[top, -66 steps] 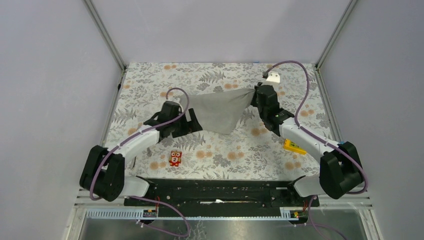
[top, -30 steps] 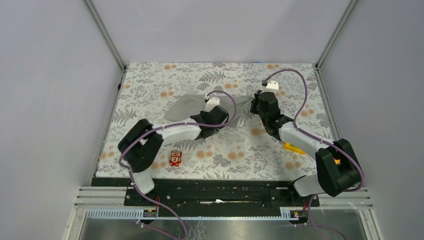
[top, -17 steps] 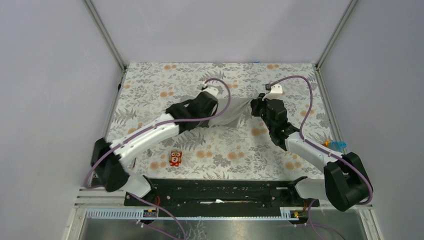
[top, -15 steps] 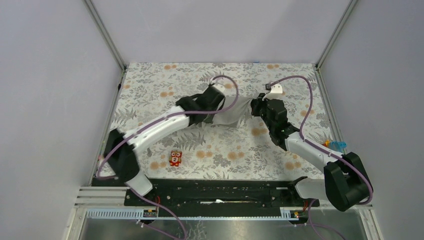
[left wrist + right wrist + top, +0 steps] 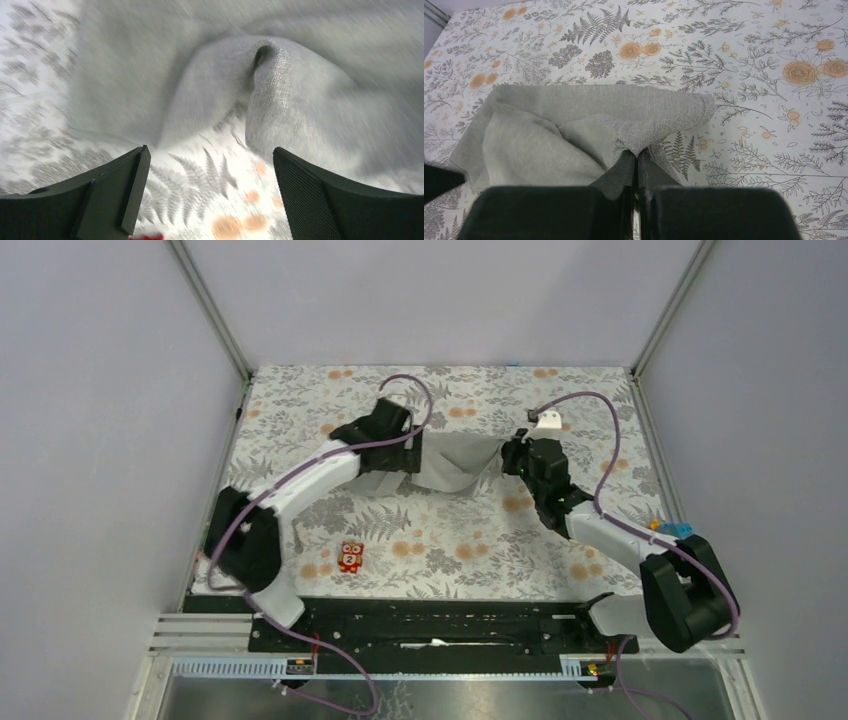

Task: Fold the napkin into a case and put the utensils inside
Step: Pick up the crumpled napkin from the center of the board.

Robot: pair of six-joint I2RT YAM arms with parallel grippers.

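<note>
The right gripper (image 5: 636, 159) pinches a corner of the napkin (image 5: 544, 135), which lies rumpled ahead of it on the bench (image 5: 450, 530). The left gripper (image 5: 210, 155) hangs released, a fold just beyond its jaws. Best to grasp a free edge there, then pull taut before creasing.

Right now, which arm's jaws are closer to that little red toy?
Left. On the left arm the jaws stand open over the napkin, beyond the red toy and slightly right. On the right arm the jaws pinch the napkin's right end, much farther right.
</note>
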